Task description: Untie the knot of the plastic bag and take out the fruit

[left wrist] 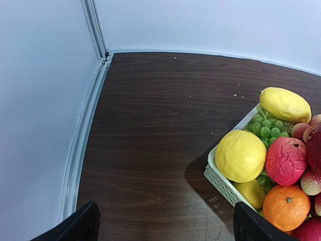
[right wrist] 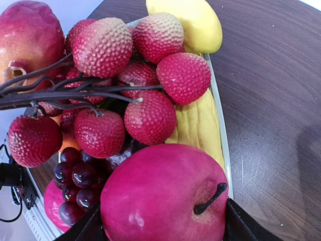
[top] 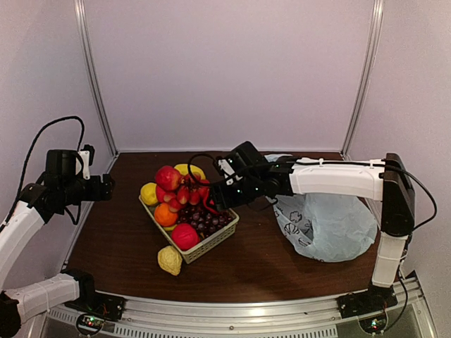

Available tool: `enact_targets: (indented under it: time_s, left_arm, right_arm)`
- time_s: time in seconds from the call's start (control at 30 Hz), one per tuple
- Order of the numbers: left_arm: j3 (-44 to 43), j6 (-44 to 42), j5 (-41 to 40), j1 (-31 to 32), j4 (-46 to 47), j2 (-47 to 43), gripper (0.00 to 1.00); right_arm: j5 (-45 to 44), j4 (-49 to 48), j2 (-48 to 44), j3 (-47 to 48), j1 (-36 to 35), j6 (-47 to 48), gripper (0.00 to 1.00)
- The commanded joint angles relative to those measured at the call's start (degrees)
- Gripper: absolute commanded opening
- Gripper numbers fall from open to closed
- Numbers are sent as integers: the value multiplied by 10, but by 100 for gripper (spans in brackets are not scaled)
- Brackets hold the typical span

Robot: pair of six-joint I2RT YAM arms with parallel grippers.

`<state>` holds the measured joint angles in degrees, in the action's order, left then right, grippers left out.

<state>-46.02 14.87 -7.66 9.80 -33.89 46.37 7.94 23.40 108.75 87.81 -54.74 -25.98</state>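
Small lumpy yellow lemon (top: 169, 260) lies on the dark wooden table (top: 268, 271), touching the near corner of the white slotted basket (top: 211, 243); thin pale blue plastic bag (top: 331, 227) slumps to the right, its dark print unreadable; right gripper (right wrist: 165, 223) over the basket flanks a glossy magenta apple (right wrist: 160, 196), clamped or not I cannot tell; the bag lies right of it, likely that arm's reach; left gripper (left wrist: 165, 226) gapes empty, far left.

Limp pale plastic bag (top: 331, 225) beside the fruit (top: 184, 201)

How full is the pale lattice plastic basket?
Heaped full: bumpy red lychees, dark grapes and a round orange pile above the rim of the basket.
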Motion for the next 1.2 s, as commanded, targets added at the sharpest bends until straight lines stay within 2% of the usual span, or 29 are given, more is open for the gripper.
enact_targets:
  time_s: [0.0,0.4,0.67,1.0,1.17]
  left_arm:
    - [9,-4,8,-3,28,-5,94]
    - [9,-4,8,-3,28,-5,94]
    - [9,-4,9,-3,28,-5,94]
    - [9,-4,12,-3,28,-6,94]
    - [9,-4,12,-3,29,-6,94]
  right_arm:
    - [9,-23,-31,11,-2,-1,59]
    - [-3,-28,-52,13,-53,39,58]
    - [-123,-31,-94,-15,-111,117,58]
    - [-233,73,-31,87,-167,251,59]
    - [-240,84,-14,103,-182,303,60]
